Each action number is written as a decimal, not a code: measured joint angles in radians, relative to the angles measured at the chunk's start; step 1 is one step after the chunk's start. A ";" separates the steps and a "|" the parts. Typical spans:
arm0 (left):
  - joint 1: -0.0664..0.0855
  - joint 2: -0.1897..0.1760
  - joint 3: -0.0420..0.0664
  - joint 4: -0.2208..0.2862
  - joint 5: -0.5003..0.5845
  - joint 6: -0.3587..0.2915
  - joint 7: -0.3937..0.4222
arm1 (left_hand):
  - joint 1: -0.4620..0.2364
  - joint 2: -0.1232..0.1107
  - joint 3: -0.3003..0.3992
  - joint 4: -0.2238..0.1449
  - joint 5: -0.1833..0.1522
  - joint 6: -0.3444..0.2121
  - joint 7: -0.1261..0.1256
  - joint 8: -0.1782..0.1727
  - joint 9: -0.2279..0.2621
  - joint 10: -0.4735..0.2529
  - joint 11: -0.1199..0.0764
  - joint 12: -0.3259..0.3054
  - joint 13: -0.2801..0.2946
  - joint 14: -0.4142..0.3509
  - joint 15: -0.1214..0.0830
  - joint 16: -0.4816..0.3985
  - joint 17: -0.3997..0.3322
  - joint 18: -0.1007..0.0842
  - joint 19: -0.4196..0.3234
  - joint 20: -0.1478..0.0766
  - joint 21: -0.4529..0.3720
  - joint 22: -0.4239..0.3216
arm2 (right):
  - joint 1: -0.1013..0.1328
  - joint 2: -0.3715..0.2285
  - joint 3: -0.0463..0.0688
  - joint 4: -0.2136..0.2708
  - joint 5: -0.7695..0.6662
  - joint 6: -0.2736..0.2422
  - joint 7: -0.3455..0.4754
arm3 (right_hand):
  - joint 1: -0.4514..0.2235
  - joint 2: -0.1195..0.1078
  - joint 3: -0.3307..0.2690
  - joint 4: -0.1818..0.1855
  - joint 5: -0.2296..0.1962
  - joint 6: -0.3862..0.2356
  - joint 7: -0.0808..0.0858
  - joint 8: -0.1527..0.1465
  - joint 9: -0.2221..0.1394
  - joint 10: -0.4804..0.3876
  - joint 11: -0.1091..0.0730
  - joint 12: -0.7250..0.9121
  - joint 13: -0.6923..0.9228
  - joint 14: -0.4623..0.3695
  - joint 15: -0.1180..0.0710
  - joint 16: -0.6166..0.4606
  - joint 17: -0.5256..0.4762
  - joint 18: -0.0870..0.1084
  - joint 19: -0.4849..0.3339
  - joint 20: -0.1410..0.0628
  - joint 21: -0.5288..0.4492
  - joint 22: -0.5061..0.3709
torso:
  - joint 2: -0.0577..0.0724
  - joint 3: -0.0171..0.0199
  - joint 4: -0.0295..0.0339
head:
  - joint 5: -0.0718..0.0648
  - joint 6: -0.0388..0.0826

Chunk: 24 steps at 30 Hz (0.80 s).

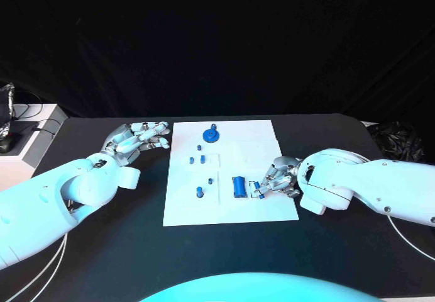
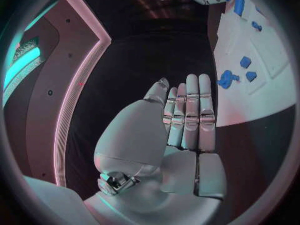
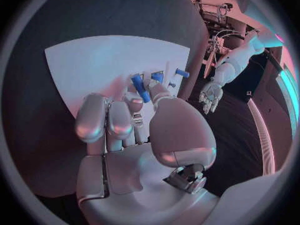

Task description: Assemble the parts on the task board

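Observation:
The white task board (image 1: 227, 207) lies mid-table. A round blue part (image 1: 210, 134) sits near its far edge, several small blue parts (image 1: 201, 149) stand in its middle, and a blue cylinder (image 1: 238, 186) lies toward its right side. My right hand (image 1: 279, 178) is at the board's right edge beside the cylinder. It pinches a small blue peg (image 3: 139, 87) between thumb and fingertips. My left hand (image 1: 137, 141) hovers over the black table just left of the board. Its fingers (image 2: 187, 115) are straight, side by side, and hold nothing.
Black table (image 1: 109, 251) surrounds the board on all sides. A pale cabinet (image 1: 27, 138) with cables stands off the table's far left. A dark bundle (image 1: 396, 139) lies at the far right corner.

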<state>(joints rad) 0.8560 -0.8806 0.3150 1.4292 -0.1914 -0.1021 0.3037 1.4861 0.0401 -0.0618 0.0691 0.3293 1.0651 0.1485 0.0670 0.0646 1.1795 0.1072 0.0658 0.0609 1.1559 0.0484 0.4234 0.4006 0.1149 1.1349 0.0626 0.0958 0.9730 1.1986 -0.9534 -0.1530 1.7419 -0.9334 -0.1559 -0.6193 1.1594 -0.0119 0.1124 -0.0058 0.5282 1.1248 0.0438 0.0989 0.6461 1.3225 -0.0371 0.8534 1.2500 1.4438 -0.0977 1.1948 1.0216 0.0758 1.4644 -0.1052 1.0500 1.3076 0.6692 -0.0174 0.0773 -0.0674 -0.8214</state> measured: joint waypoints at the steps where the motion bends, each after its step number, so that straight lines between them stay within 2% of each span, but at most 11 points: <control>1: 0.000 0.000 0.000 0.000 0.000 0.000 0.000 | 0.000 0.000 0.000 0.000 0.000 0.000 0.000 0.000 0.000 0.000 0.000 0.000 0.000 0.000 0.000 0.000 0.000 0.000 0.000 0.000 0.000 0.000 | 0.000 0.004 0.000 -0.005 -0.001 -0.001 0.000 | 0.000 0.000 0.000 0.000 -0.004 0.003 -0.003 0.000 -0.002 0.000 0.000 0.000 0.000 0.000 0.000 0.000 0.000 0.000 0.000 0.000 0.000 0.000 | 0.000 0.0000 0.0000 | 0.000 0.000; 4: 0.000 0.000 0.000 0.000 0.000 0.001 0.000 | 0.000 0.000 0.000 0.000 0.000 0.000 0.000 0.000 0.000 0.000 0.000 0.000 0.000 0.000 0.000 0.000 0.000 0.000 0.000 0.000 0.000 0.000 | 0.000 0.015 0.000 -0.020 -0.004 -0.003 -0.001 | -0.006 -0.006 0.014 -0.017 -0.002 0.008 -0.001 -0.003 -0.010 0.000 0.000 0.000 0.000 0.000 0.000 0.000 -0.001 0.000 0.000 0.000 0.000 0.000 | 0.000 -0.0003 -0.0001 | 0.001 -0.002; 9: 0.000 -0.001 0.000 0.001 0.000 0.001 -0.001 | 0.000 0.000 0.003 0.003 0.000 0.000 0.000 0.000 0.000 0.000 0.000 0.000 0.000 0.000 0.000 0.000 0.000 0.000 0.000 0.000 0.000 -0.001 | -0.002 0.029 -0.001 -0.034 -0.012 -0.005 -0.004 | -0.011 0.000 0.010 -0.048 0.002 0.009 -0.002 -0.011 -0.023 0.000 0.000 0.000 0.000 0.000 0.000 0.000 -0.002 0.000 0.000 0.000 0.000 0.000 | 0.000 -0.0003 -0.0001 | 0.003 -0.003; 15: 0.000 -0.001 0.000 0.001 0.000 0.002 -0.002 | 0.000 0.000 0.003 0.003 0.000 0.000 0.000 0.000 0.000 0.000 0.000 0.000 0.000 0.000 0.000 0.000 0.000 0.000 0.000 0.000 0.000 -0.001 | -0.004 0.039 -0.001 -0.047 -0.024 -0.008 -0.006 | -0.011 0.000 0.015 -0.053 -0.015 0.015 -0.001 -0.013 -0.036 0.001 0.001 0.000 0.000 0.000 0.000 0.000 -0.002 0.000 0.000 0.000 0.000 0.000 | 0.000 0.0001 -0.0002 | 0.004 -0.003; 16: 0.000 -0.001 0.000 0.001 0.000 0.002 -0.002 | 0.000 0.000 0.003 0.003 0.000 0.000 0.000 0.000 0.000 0.000 0.000 0.000 0.000 0.000 0.000 0.000 0.000 0.000 0.000 0.000 0.000 -0.001 | -0.004 0.040 -0.001 -0.049 -0.026 -0.008 -0.006 | -0.011 0.000 0.025 -0.063 -0.018 0.015 -0.001 -0.015 -0.037 0.001 0.001 0.000 0.000 0.000 0.000 0.000 -0.002 0.000 0.000 0.000 0.000 0.000 | 0.000 0.0002 -0.0002 | 0.005 -0.003; 24: 0.000 -0.003 0.000 0.002 0.000 0.003 -0.002 | 0.000 0.000 0.003 0.003 0.000 0.000 0.000 0.000 0.000 -0.004 -0.004 0.000 0.000 0.000 0.000 0.000 0.000 0.000 0.000 0.000 0.000 -0.001 | -0.005 0.043 -0.001 -0.058 -0.038 -0.003 -0.011 | -0.014 0.000 0.003 -0.072 -0.037 0.018 0.003 -0.016 -0.049 0.001 0.001 0.000 -0.003 0.000 0.000 -0.002 -0.002 0.000 0.000 0.000 -0.002 0.000 | 0.000 0.0004 -0.0011 | 0.007 -0.006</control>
<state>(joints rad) 0.8560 -0.8838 0.3150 1.4307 -0.1915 -0.0991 0.3013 1.4861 0.0401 -0.0590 0.0719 0.3292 1.0651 0.1485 0.0670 0.0646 1.1758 0.1036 0.0658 0.0609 1.1559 0.0484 0.4234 0.4007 0.1150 1.1348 0.0626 0.0959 0.9719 1.1937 -0.9106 -0.1541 1.6838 -0.9714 -0.1592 -0.6302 1.1456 -0.0121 0.1156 -0.0782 0.4913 1.1433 0.0466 0.0824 0.5972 1.3234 -0.0363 0.8534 1.2474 1.4440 -0.0976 1.1925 1.0194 0.0757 1.4644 -0.1052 1.0480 1.3074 0.6696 -0.0170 0.0762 -0.0601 -0.8274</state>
